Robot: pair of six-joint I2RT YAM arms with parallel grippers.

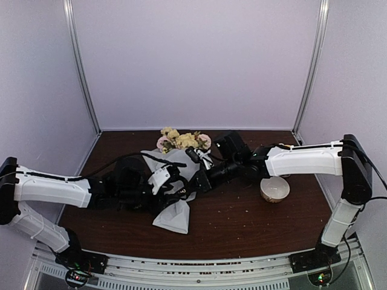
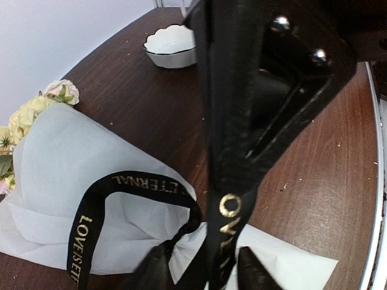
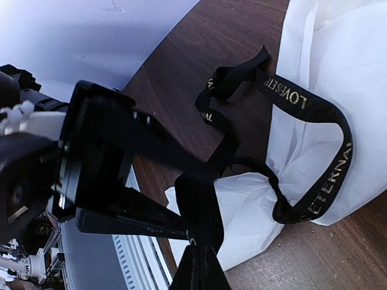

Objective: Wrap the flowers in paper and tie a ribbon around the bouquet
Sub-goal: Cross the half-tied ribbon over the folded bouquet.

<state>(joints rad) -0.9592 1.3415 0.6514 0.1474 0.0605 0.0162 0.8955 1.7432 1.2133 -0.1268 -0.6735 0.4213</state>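
The bouquet lies mid-table, flowers [image 1: 181, 140] toward the back and the paper [image 1: 172, 216] cone pointing toward me. The black ribbon [image 3: 314, 109] with gold lettering loops loosely over the paper [image 3: 338, 54] and crosses in a twist [image 3: 278, 194]. My right gripper [image 3: 199, 257] is shut on one ribbon end, which runs up taut from the twist. In the left wrist view that ribbon [image 2: 228, 208] strip passes between the spread fingers of my left gripper [image 2: 202, 272], which is open, with a gap on either side. Both grippers [image 1: 166, 181] [image 1: 199, 181] meet over the cone.
A white scalloped bowl [image 1: 275, 190] stands to the right of the bouquet, under the right forearm. A loose ribbon tail [image 3: 211, 96] trails on the dark wood table [image 1: 242, 223]. White booth walls close off the back and sides.
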